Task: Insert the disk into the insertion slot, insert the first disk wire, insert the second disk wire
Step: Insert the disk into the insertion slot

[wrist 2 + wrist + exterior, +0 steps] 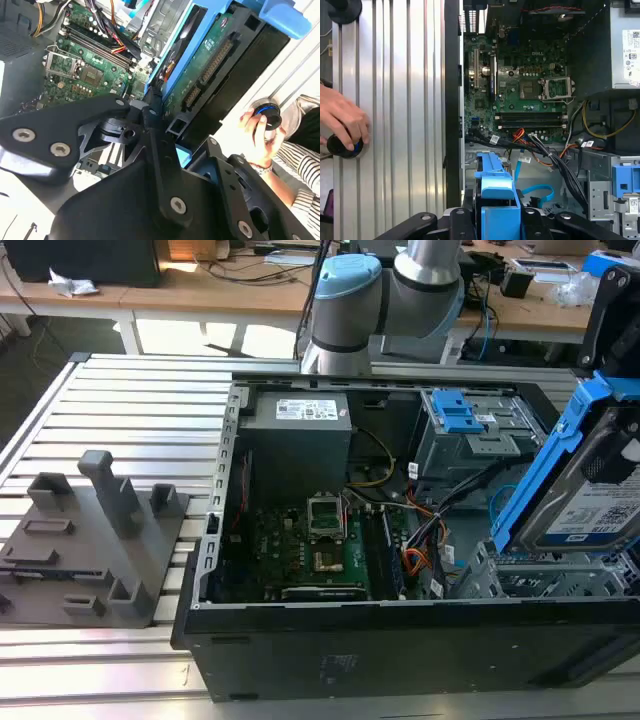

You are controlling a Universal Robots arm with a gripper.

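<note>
The disk [590, 495], a silver drive with a white-and-blue label in a bright blue carrier, hangs tilted above the case's corner at the exterior view's right. My gripper [608, 380] is shut on the carrier's upper end. In the second wrist view the disk [205, 65] shows its green circuit-board underside between the black gripper [162, 127] linkages. The first wrist view has the blue carrier [495, 197] end-on between the fingers. The insertion slot [500, 575], a grey perforated metal bay, lies just below the disk's lower edge.
The open black case [400, 640] holds a motherboard [325, 540], a power supply [300, 430], a taller grey cage with blue latches [465, 430] and loose blue and orange cables [435, 530]. A person's hand [342, 125] holds a black knob on the ribbed table. A grey fixture [100, 540] stands at the exterior view's left.
</note>
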